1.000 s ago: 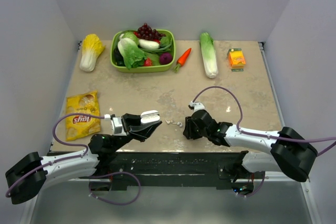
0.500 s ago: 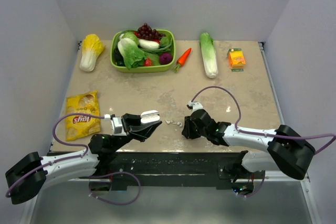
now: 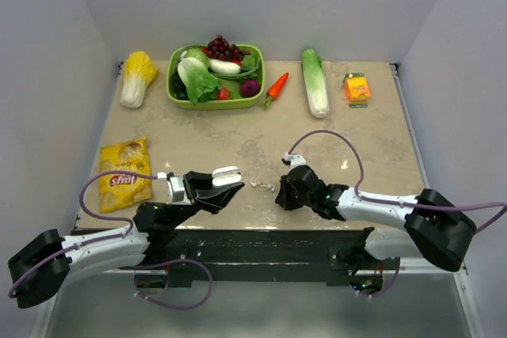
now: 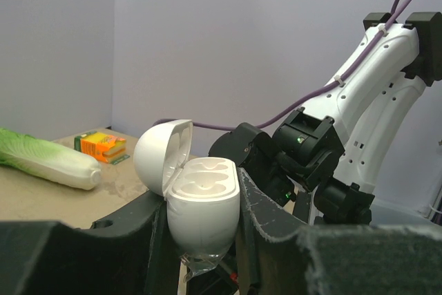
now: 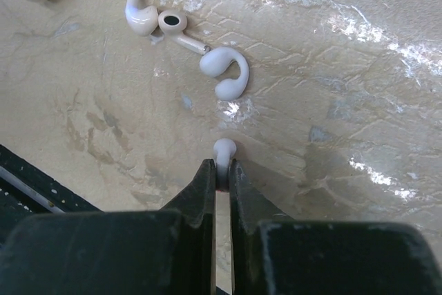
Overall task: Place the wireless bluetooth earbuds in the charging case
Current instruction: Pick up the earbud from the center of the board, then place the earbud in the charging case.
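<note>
White plastic earbuds with short stems (image 5: 143, 15) are lying loose on the beige marbled desk (image 3: 206, 140), close to its near edge, in the gap between the two arms. A white hook-shaped piece (image 5: 224, 72) is resting just beside them, apart from both claws. One more small white earbud (image 5: 223, 150) is sitting at the tips of the right gripper (image 5: 222, 169), whose black fingers are pressing together on its stem. Whether it is touching the desk cannot be told.

To the left of the loose pieces, the left gripper (image 4: 204, 229) is clamping the glossy white oval charging case (image 4: 204, 202) between its fingers, upright and raised above the desk by the near edge. The hinged lid is standing open and tipped back, showing two moulded wells. The loose earbuds and the hook-shaped piece are lying between the pinched earbud and the case.

Farther back, a crinkled yellow chips bag (image 3: 123, 172) is lying flat by the left edge, and a purple cable (image 3: 333, 136) is arching over the right arm. Along the far edge, a yellow-leafed cabbage (image 3: 137, 77) is lying at the far left corner. Next to it a green plastic basket (image 3: 214, 104) is sitting, heaped with vegetables and dark grapes. An orange carrot (image 3: 276, 87) is lying just to its right, then a long green-and-white cabbage (image 3: 315, 82). A small orange carton (image 3: 357, 87) is sitting toward the far right corner.
</note>
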`<state>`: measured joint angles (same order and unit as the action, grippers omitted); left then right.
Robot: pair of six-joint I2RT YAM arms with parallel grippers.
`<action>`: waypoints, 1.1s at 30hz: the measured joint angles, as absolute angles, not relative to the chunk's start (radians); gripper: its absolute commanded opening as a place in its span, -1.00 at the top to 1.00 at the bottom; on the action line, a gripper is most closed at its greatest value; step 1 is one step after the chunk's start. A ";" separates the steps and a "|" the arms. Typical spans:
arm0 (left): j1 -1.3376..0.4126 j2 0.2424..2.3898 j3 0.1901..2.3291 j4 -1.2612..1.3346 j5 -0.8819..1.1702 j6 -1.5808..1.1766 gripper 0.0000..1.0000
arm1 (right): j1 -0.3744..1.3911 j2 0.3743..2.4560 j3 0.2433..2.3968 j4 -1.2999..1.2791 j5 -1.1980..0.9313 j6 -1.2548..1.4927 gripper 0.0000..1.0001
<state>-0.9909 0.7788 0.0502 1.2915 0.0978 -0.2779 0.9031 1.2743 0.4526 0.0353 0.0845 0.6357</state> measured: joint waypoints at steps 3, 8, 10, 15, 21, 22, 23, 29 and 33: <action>-0.991 0.779 0.050 1.291 0.098 -0.278 1.00 | 0.903 1.233 0.453 0.006 0.092 0.634 1.00; -0.991 0.783 0.050 1.292 0.101 -0.278 1.00 | 0.908 1.061 0.518 -0.138 0.127 0.572 1.00; -0.991 0.799 0.050 1.292 0.110 -0.278 1.00 | 0.913 0.989 0.595 -0.206 0.141 0.522 1.00; -0.991 0.890 0.050 1.293 0.185 -0.279 1.00 | 0.923 0.841 0.820 -0.323 0.128 0.387 1.00; -0.962 1.033 0.050 1.287 0.353 -0.337 1.00 | 0.942 0.755 0.974 -0.427 -0.022 0.231 1.00; -0.951 1.046 0.050 1.287 0.381 -0.352 1.00 | 0.945 0.746 0.984 -0.451 -0.055 0.207 1.00; -0.932 1.067 0.050 1.290 0.427 -0.372 1.00 | 0.950 0.742 0.989 -0.472 -0.090 0.186 1.00; -0.891 1.173 0.052 1.293 0.622 -0.475 1.00 | 1.003 0.742 0.992 -0.567 -0.243 0.096 1.00; -0.890 1.257 0.103 1.290 0.733 -0.540 1.00 | 1.072 0.748 0.988 -0.567 -0.278 0.081 1.00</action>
